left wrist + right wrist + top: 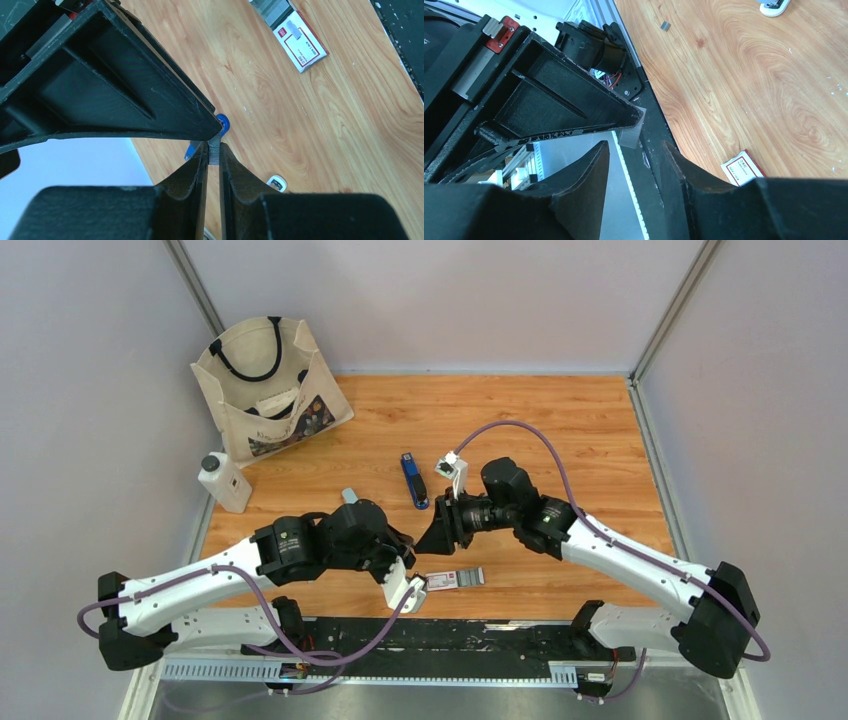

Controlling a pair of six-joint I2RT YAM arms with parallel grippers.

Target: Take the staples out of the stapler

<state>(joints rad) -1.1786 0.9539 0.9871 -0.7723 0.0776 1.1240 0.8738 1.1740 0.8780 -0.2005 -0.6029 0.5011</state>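
Note:
My left gripper (214, 150) is shut on a short grey strip of staples (214, 152), pinched at the fingertips. In the right wrist view the same strip (631, 132) sticks out from the left gripper's tip, just above my open right gripper (635, 146), whose fingers do not touch it. In the top view the two grippers meet tip to tip over the table's middle, left (410, 543) and right (432, 537). The blue stapler (414, 480) lies on the table just behind them, and part of it shows in the left wrist view (223, 123).
A small red-and-white box (443, 580) with a grey tray of staples (472, 576) lies near the front edge. A white bottle (224, 483) and a canvas tote bag (270, 390) stand at the back left. A loose grey staple piece (665, 26) lies on the wood.

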